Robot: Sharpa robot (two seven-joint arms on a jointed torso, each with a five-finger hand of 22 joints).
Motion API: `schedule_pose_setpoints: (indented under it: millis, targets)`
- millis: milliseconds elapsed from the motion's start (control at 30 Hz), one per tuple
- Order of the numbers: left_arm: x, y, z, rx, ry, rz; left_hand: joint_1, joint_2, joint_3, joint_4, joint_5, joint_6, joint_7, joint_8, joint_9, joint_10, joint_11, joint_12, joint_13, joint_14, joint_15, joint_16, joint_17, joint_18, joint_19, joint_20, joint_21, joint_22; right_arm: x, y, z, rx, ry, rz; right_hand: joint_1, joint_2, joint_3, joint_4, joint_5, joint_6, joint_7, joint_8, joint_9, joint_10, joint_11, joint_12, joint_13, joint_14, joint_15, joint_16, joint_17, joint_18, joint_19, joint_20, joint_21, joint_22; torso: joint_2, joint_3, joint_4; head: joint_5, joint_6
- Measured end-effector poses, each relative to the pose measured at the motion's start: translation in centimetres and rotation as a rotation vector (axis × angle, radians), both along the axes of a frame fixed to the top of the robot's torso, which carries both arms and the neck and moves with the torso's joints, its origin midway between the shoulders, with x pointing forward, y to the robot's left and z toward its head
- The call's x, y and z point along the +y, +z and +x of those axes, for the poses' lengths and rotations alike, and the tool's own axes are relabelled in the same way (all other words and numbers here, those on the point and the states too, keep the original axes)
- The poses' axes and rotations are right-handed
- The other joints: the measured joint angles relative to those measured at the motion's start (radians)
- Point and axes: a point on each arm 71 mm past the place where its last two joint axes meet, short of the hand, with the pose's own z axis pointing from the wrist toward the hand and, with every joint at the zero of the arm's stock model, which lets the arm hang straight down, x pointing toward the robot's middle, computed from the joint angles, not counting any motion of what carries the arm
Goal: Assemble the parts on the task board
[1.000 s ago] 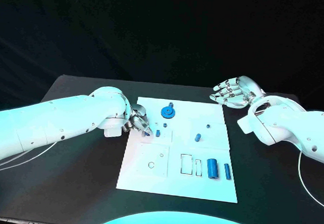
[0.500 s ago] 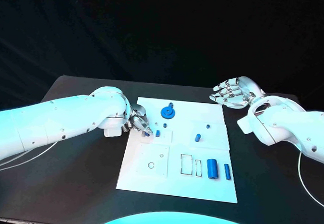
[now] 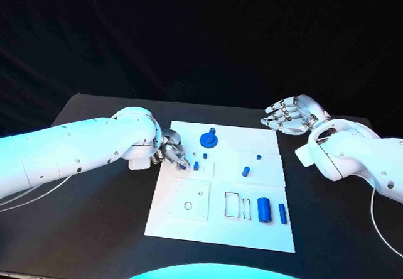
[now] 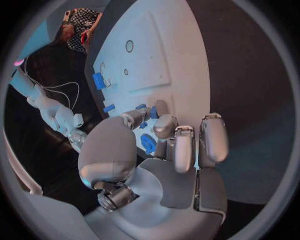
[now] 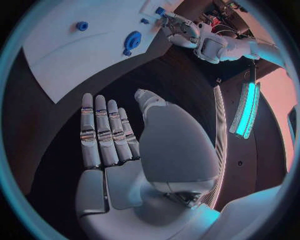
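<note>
a small blue peg (image 3: 182, 166) is pinched by the left hand (image 3: 172, 149) at the task board (image 3: 251, 233) left edge, apparently for seating in a hole; the right hand (image 3: 292, 114) is held open beyond the board's far right corner, out of the way

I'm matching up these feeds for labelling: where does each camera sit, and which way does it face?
Head view: on the robot's head, looking down at the task board; both white arms, left hand and right hand show.
Left wrist view: behind the left hand, facing the board; its fingers touch small blue parts.
Right wrist view: behind the right hand, open over the black table.
Shared: the board's blue gear.
</note>
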Motion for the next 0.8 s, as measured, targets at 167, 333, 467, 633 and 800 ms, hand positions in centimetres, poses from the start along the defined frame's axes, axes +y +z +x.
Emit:
schedule_pose_setpoints:
  millis: [167, 333, 467, 633, 800]
  targets:
    - [0.09, -0.03, 0.03, 0.005, -0.002, 0.004, 0.000, 0.000, -0.011, 0.006, 0.000, 0.000, 0.000, 0.000, 0.000, 0.000, 0.000, 0.000, 0.001, 0.000, 0.000, 0.000, 0.000, 0.000, 0.000, 0.000, 0.000, 0.000, -0.01, 0.00, 0.00, 0.000, 0.000, 0.000, 0.000, 0.000, 0.000, 0.000, 0.000, 0.000, 0.000, 0.000, 0.000, 0.000, 0.000, 0.000, 0.000, 0.000, 0.000, 0.000, 0.000, 0.000, 0.000, 0.000, 0.000, 0.000, 0.000, -0.0001, 0.0002, 0.000, 0.000]
    - [0.14, -0.05, 0.03, 0.009, -0.004, 0.007, 0.000, 0.000, -0.024, 0.012, 0.000, 0.004, 0.004, 0.000, -0.001, 0.000, 0.000, 0.000, 0.003, 0.000, 0.000, 0.000, 0.000, 0.000, 0.000, 0.000, 0.000, 0.001, 0.01, -0.01, 0.01, 0.000, 0.000, 0.000, 0.000, 0.000, 0.000, 0.000, 0.000, 0.000, 0.000, 0.000, 0.000, 0.000, 0.000, 0.000, 0.000, 0.000, 0.000, 0.000, 0.000, 0.000, 0.000, 0.000, 0.000, 0.000, 0.000, -0.0004, 0.0007, 0.000, 0.000]
    - [0.15, -0.06, 0.02, 0.010, -0.005, 0.008, 0.000, 0.000, -0.035, 0.020, 0.000, 0.004, 0.004, 0.000, -0.001, 0.000, 0.000, 0.000, 0.006, 0.000, 0.000, 0.000, 0.000, 0.000, 0.000, 0.000, 0.000, 0.005, 0.03, -0.02, 0.01, 0.000, 0.000, 0.000, 0.000, 0.000, 0.000, 0.000, 0.000, 0.000, 0.000, 0.000, 0.000, 0.000, 0.000, 0.000, 0.000, 0.000, 0.000, 0.000, 0.000, 0.000, 0.000, 0.000, 0.000, 0.000, 0.000, -0.0004, 0.0008, 0.000, -0.001]
    - [0.18, -0.07, 0.02, 0.011, -0.005, 0.009, -0.004, -0.004, -0.072, 0.047, 0.000, 0.008, 0.006, 0.000, -0.004, 0.004, -0.004, 0.005, 0.013, 0.000, 0.000, 0.000, 0.000, 0.000, 0.001, -0.001, 0.000, 0.008, 0.03, -0.02, 0.02, 0.000, 0.001, 0.000, 0.000, 0.000, 0.000, 0.000, 0.000, 0.000, 0.000, 0.000, 0.000, 0.000, 0.000, 0.000, 0.000, 0.000, 0.000, 0.000, 0.000, 0.000, 0.000, 0.000, 0.000, 0.000, 0.000, -0.0003, 0.0007, 0.001, -0.001]
    - [0.20, -0.09, 0.02, 0.011, -0.004, 0.009, -0.012, -0.001, -0.113, 0.080, 0.000, 0.012, 0.002, 0.000, -0.005, 0.004, -0.004, 0.005, 0.019, 0.000, 0.000, 0.000, 0.000, 0.000, 0.004, -0.004, 0.000, 0.012, 0.03, -0.02, 0.02, 0.001, 0.001, 0.000, 0.000, 0.000, 0.003, -0.003, 0.000, 0.000, 0.000, -0.004, -0.002, 0.000, 0.000, 0.000, 0.000, 0.000, 0.000, 0.000, -0.004, 0.000, 0.000, 0.000, 0.000, -0.005, 0.000, 0.0000, 0.0003, 0.002, 0.000]
